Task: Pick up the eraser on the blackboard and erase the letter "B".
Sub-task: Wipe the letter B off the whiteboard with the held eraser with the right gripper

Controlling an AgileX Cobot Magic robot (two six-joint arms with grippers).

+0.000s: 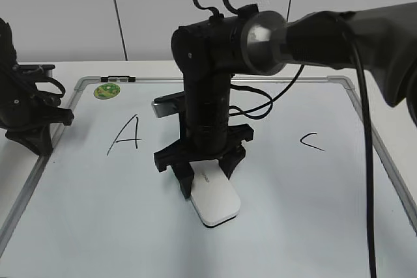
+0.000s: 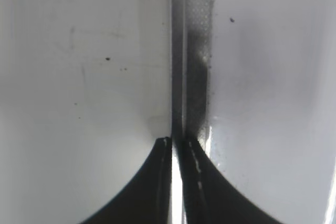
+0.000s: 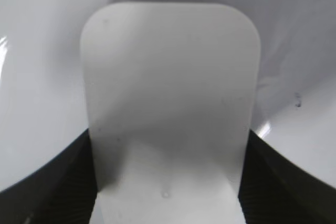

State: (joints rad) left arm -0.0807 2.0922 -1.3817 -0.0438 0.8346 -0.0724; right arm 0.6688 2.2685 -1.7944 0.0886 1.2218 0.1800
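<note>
Glossy blackboard [image 1: 78,226] | right hand [image 1: 207,172] clamps smooth rounded eraser [image 1: 216,201] | left hand [image 2: 176,153] together

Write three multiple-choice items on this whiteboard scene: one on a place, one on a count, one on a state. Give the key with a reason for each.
1. Where is the round green sticker?
A. near the blackboard's far left corner
B. beside the "C"
C. on the eraser

2. How many black letters show on the board in the exterior view?
A. one
B. two
C. four

3. What is the right gripper doing?
A. hanging open, empty
B. jaws around the eraser
C. parked off the board

Key: 1 A, it sits by the top-left frame; 2 B, only "A" and "C" show; 3 B, the wrist view shows the eraser between the jaws.
</note>
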